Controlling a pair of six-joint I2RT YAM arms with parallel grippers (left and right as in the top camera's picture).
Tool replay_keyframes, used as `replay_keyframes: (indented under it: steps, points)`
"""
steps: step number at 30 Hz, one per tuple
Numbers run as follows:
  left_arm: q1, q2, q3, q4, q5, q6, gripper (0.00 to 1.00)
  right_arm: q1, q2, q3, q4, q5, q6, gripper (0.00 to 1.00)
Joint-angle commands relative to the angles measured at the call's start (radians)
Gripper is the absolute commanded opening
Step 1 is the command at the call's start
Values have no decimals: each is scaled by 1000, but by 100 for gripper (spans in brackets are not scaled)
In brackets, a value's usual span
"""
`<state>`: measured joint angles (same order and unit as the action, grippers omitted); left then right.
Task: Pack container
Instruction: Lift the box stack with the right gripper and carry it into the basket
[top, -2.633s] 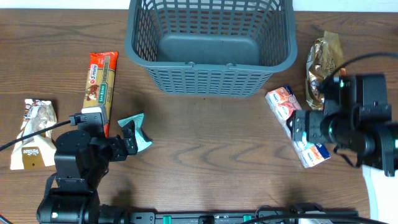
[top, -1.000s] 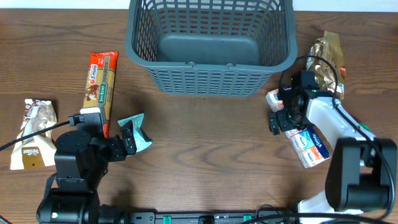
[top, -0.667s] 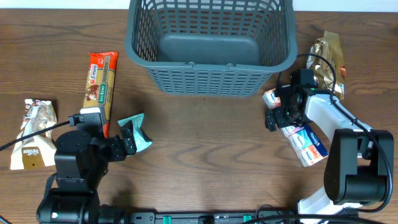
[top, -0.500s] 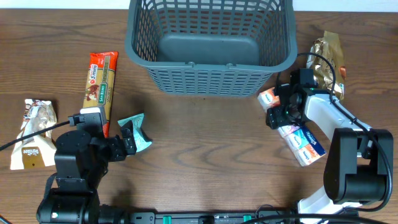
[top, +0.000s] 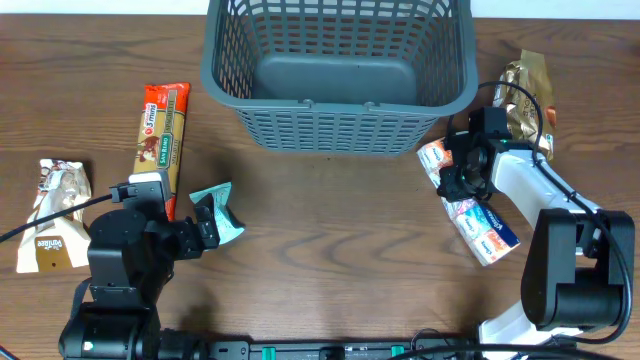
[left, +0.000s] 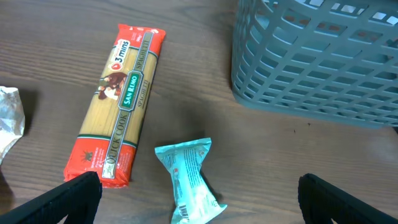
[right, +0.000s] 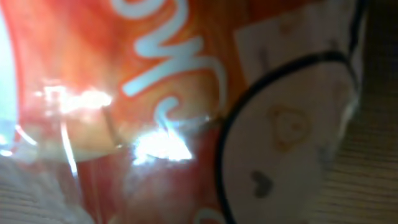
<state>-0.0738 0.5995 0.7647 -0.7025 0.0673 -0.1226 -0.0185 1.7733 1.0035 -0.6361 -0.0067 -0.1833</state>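
Wooden table (top: 330, 250) holds "San Remo" pasta (left: 118, 102) near container (top: 338, 128).

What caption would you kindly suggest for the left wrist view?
Open left gripper framing a teal sachet, near a San Remo spaghetti packet and the grey-blue basket.

Brown wood-grain table (top: 330, 250). Grey-blue basket (top: 330, 130) stands at the far edge, centre, base flat on the wood. Left of it: long orange spaghetti packet (top: 162, 125), lying flat. Further left, well apart: white and brown packet (top: 55, 215). Small teal packet (top: 218, 195) near the spaghetti's near end, not touching. Right of the basket: strip of white, orange and blue packets (top: 485, 225), lying diagonally, far end near the basket's corner. Gold foil packet (top: 525, 85) beyond it.
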Motion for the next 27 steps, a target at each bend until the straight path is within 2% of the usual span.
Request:
replay_keyframes:
  steps: [1,9,19,27]
  points:
    - [-3,0,20,-1,-13,16,98,-3,62,-36,-1,27,46,1]
    - [-3,0,20,-1,-13,17,98,-3,-35,-35,-12,21,121,1]
    - [-3,0,20,-8,-13,17,98,-3,-389,-35,-35,-5,237,1]
    - [-3,0,20,-55,-13,17,98,-18,-676,-35,-38,275,493,1]
